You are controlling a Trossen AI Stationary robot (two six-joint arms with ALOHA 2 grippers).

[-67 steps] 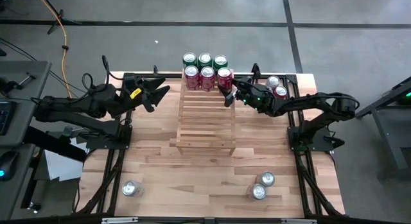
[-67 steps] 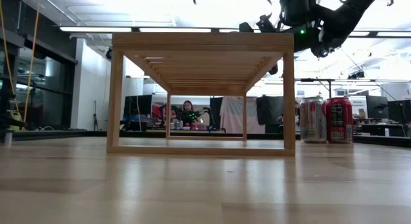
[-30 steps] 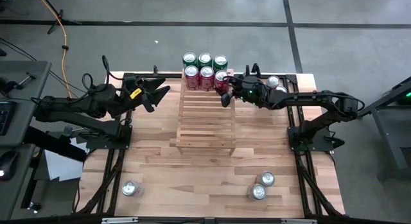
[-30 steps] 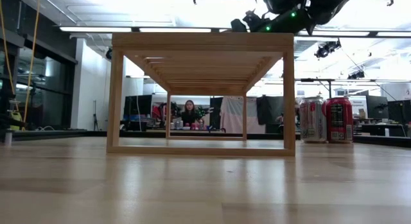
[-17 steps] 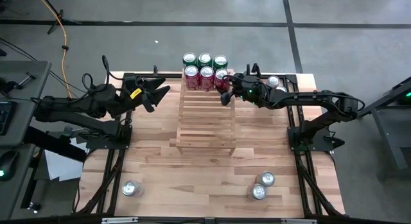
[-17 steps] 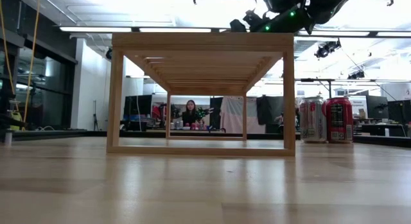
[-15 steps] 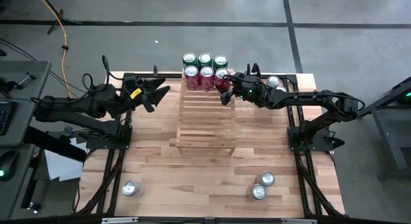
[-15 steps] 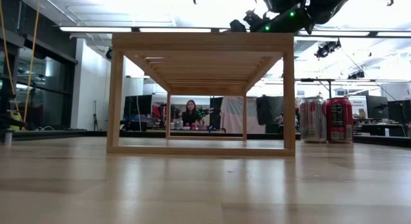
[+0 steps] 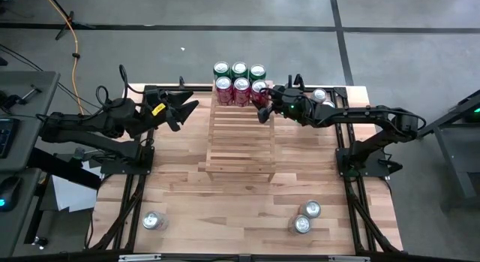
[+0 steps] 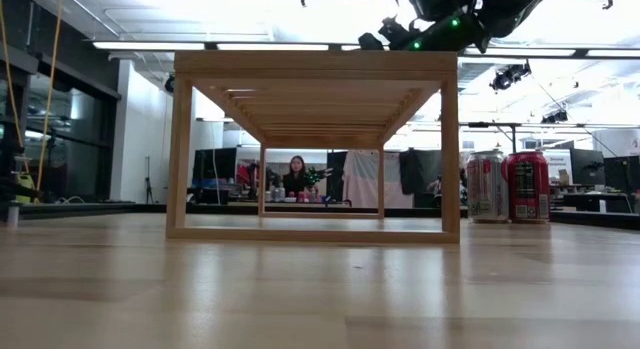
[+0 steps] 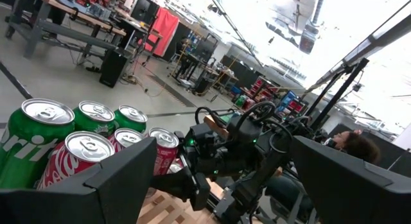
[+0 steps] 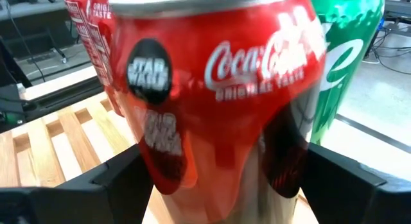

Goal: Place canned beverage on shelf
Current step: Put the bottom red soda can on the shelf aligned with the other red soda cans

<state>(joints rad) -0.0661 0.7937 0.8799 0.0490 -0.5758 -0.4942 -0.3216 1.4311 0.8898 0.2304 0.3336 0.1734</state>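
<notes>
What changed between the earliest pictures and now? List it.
The right claw turned slightly at the rightmost red can in the row at the shelf's far end, and now straddles it with open fingers. The left claw, all cans and the shelf stayed put.

Wooden table (image 9: 180, 202) carries the slatted shelf (image 9: 240, 142) at centre; six cans (image 9: 240, 85) at its upper end; loose cans (image 9: 304, 217) lower right, one can (image 9: 153, 221) lower left.
</notes>
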